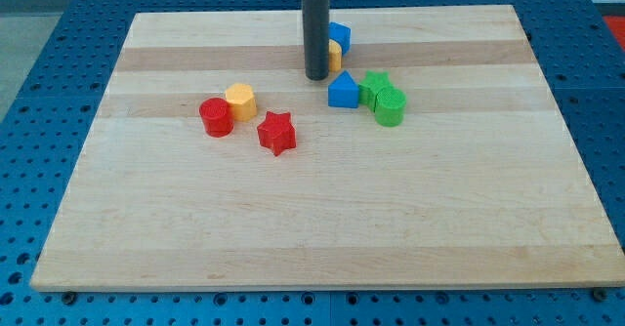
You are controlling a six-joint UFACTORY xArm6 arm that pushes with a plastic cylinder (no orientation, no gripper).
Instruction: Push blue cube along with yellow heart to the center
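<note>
The blue cube sits near the view's top centre, partly hidden behind my rod. The yellow heart lies just below it, also partly hidden by the rod. My tip rests on the board right at the left of the yellow heart, close to or touching it. The rod stands upright and covers the left sides of both blocks.
A blue triangular block, a green star and a green cylinder cluster right of my tip. A yellow hexagonal block, a red cylinder and a red star lie to the left. The wooden board has edges all round.
</note>
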